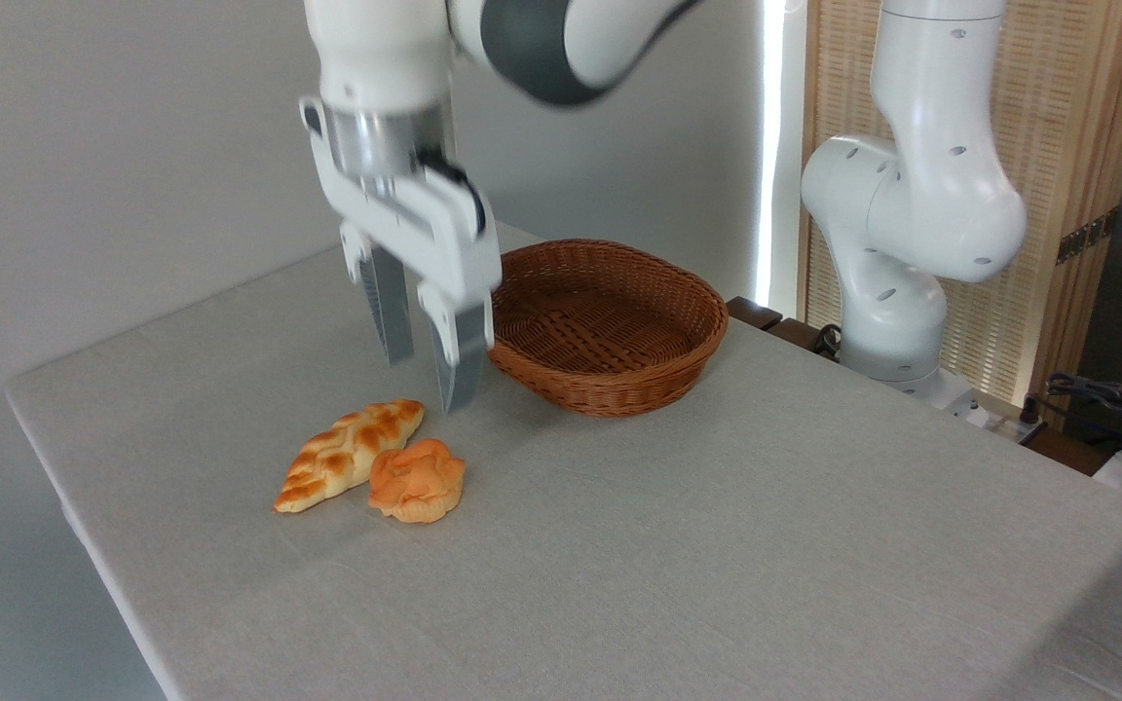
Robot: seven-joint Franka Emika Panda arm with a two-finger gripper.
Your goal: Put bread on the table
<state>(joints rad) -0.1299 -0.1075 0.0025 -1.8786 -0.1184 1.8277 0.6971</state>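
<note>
On the left of the grey-beige worktop (pixel 717 545) lies a golden braided loaf (pixel 347 453). Touching its right side sits the bread (pixel 417 479), a small roundish orange bun with folded, knotted lobes and a matte surface. It looks light and probably a little yielding, not slippery; a pinch across its middle, over the highest lobes, should hold it. It already rests on the cloth. Above and just behind it hangs the tool (pixel 428 382), fingers spread and holding nothing. Further right stands a brown wicker basket (pixel 610 326), nothing visible inside.
</note>
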